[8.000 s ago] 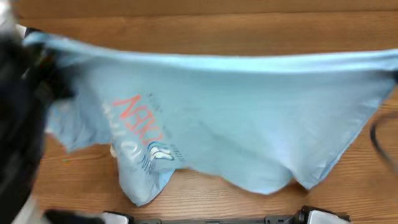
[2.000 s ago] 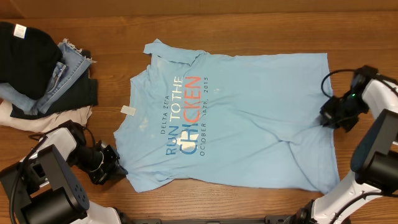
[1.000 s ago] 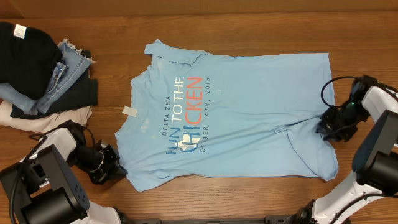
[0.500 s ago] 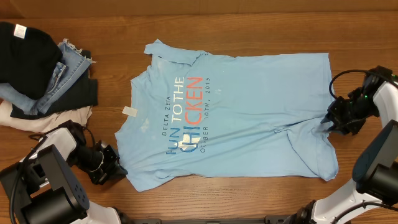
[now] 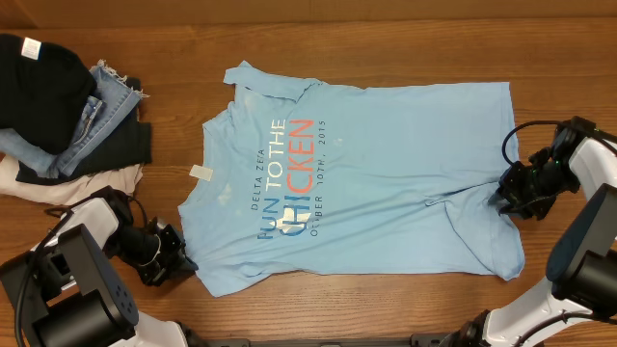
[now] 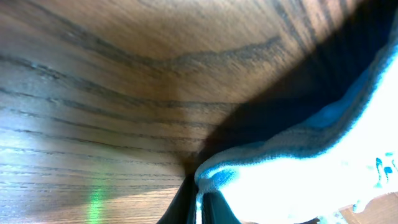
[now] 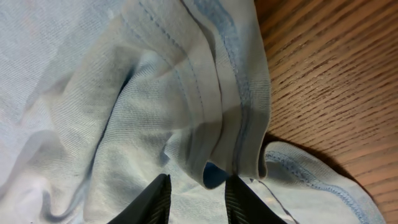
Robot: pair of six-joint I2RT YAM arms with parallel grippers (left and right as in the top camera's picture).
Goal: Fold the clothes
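Observation:
The light sky-blue T-shirt (image 5: 386, 164) lies spread flat on the wooden table, its red, white and dark-blue lettering facing up. My left gripper (image 5: 178, 262) lies low on the table at the shirt's near left corner. In the left wrist view its fingers (image 6: 200, 208) are shut on a thin edge of the blue cloth (image 6: 323, 168). My right gripper (image 5: 505, 196) is at the shirt's right edge, where the cloth is wrinkled. In the right wrist view its fingers (image 7: 198, 193) are open, either side of a bunched fold of the hem (image 7: 214, 143).
A pile of other clothes (image 5: 58, 106), black, denim and beige, sits at the far left of the table (image 5: 386, 39). A small white tag (image 5: 199, 172) sticks out at the shirt's left edge. Bare wood shows behind and in front of the shirt.
The right gripper came down, lowering the lifted shirt onto the table. The shirt's right hem was pulled in and stays wrinkled. The left arm has come down too.

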